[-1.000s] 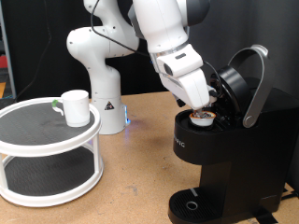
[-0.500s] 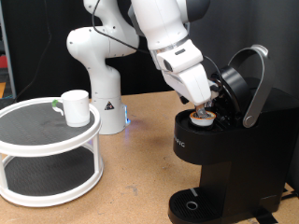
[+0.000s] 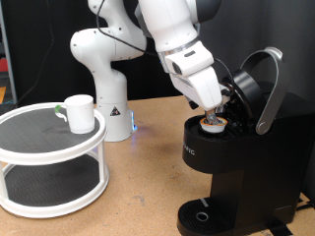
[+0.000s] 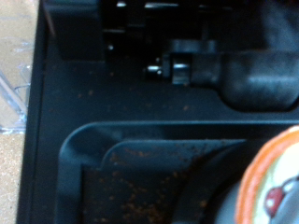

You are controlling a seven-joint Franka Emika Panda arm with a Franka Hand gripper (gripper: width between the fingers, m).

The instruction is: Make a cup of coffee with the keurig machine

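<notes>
The black keurig machine [image 3: 236, 157] stands at the exterior view's right with its silver-handled lid [image 3: 268, 88] raised. A small white coffee pod [image 3: 213, 122] with a patterned top sits in the open pod holder. My gripper [image 3: 216, 106] hangs just above the pod, its fingertips close to the pod's top. The wrist view shows the dark inside of the machine [image 4: 140, 84] and an edge of the pod's orange-patterned top [image 4: 276, 182]; my fingers do not show there. The white cup [image 3: 79, 112] stands on the round shelf at the left, far from the gripper.
A white two-tier round shelf [image 3: 49, 162] stands at the exterior view's left on the wooden table [image 3: 138, 197]. The robot's base [image 3: 106, 93] stands behind it. The machine's drip tray [image 3: 205, 216] is at the bottom.
The gripper has barely moved above the pod over the last second. The pod, lid and cup have not moved.
</notes>
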